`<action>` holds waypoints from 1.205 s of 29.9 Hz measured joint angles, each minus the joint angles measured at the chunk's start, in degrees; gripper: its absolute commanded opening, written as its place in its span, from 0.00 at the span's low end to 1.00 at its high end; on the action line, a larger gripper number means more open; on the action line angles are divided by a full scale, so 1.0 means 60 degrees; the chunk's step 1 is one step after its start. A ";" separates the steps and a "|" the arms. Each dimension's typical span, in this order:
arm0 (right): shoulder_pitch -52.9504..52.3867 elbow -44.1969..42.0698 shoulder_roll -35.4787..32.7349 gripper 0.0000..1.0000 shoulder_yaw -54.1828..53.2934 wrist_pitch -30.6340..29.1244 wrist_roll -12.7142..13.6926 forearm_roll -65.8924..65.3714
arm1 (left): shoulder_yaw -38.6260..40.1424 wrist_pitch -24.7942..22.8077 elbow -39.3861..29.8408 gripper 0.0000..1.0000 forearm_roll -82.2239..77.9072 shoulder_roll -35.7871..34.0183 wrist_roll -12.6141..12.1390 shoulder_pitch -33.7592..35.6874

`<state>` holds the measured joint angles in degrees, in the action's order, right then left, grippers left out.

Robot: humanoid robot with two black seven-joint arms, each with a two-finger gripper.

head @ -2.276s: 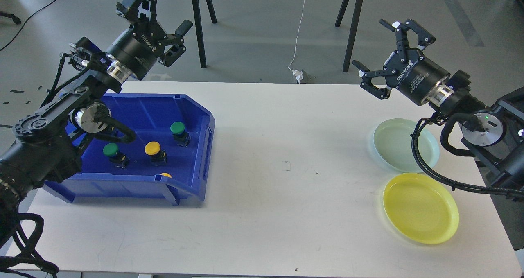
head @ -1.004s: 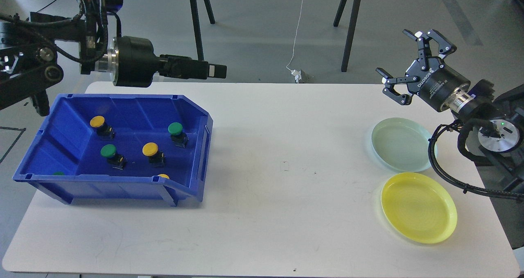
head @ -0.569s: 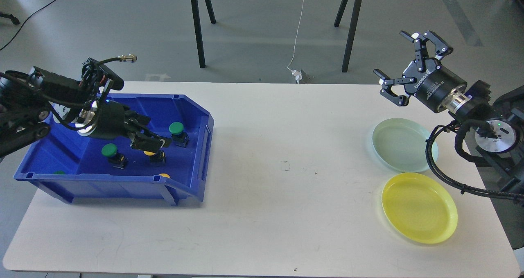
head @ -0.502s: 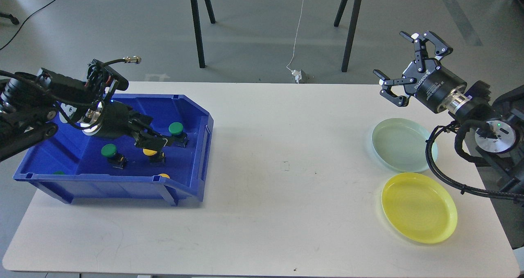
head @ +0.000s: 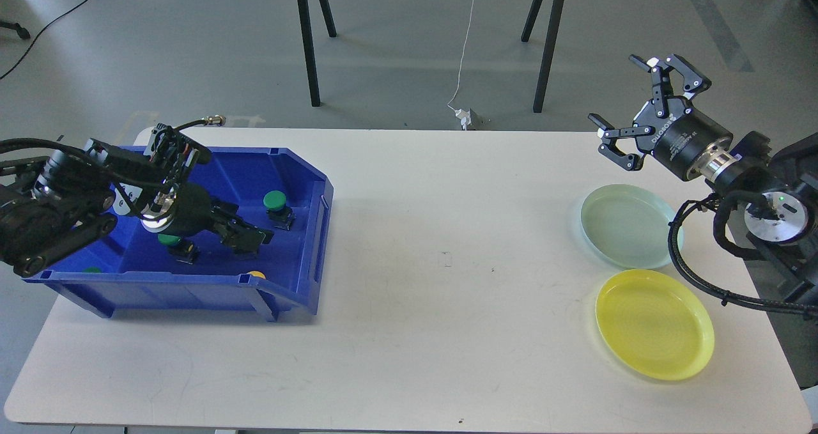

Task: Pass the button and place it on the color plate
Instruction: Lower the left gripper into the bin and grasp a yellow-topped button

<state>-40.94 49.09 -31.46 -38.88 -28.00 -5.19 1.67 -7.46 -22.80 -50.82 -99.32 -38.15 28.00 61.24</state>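
A blue bin [head: 192, 288] at the table's left holds several push buttons. A green button [head: 276, 200] stands at the bin's back right. Another green one [head: 170, 240] is partly hidden by my left arm. A yellow button top [head: 257, 273] peeks over the front wall. My left gripper [head: 246, 236] is low inside the bin, over the spot where a yellow button stood; that button is hidden and the dark fingers cannot be told apart. My right gripper [head: 617, 90] is open and empty, in the air above the table's far right. The pale green plate [head: 629, 225] and the yellow plate [head: 655, 323] lie empty below it.
A sliver of a green button [head: 91, 270] shows at the bin's front left. The white table [head: 447, 261] stretches between bin and plates. Stand legs and a cable are on the floor behind the table.
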 measured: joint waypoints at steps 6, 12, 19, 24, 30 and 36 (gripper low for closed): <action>0.0097 0.0006 0.0000 0.99 0.0000 0.0000 0.0000 0.0000 | -0.0008 0.0332 0.0427 0.86 0.0001 0.0283 0.0000 -0.0254; 0.0149 0.0008 0.0000 0.99 0.0003 0.0000 0.0000 0.0000 | -0.0069 0.0489 0.0987 0.67 -0.0050 0.0518 0.0000 -0.0453; 0.0268 0.0009 0.0000 0.99 0.0007 0.0000 0.0000 0.0000 | -0.0129 0.0745 0.1266 0.48 -0.0135 0.0600 0.0000 -0.0673; 0.0338 0.0011 0.0000 0.99 0.0007 0.0000 0.0000 0.0000 | -0.0134 0.0904 0.1279 0.28 -0.0176 0.0601 0.0000 -0.0698; 0.0402 0.0023 0.0000 0.99 -0.0007 0.0000 -0.0027 0.0000 | -0.0138 0.0941 0.1282 0.06 -0.0189 0.0596 0.0000 -0.0709; 0.0407 0.0021 -0.0001 0.99 -0.0020 0.0000 -0.0030 0.0000 | -0.0074 0.0942 0.1123 0.04 -0.0134 0.0449 0.0000 -0.0584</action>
<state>-38.50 49.21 -31.46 -39.00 -28.00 -5.37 1.67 -7.90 -17.15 -44.09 -100.12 -35.46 28.00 57.74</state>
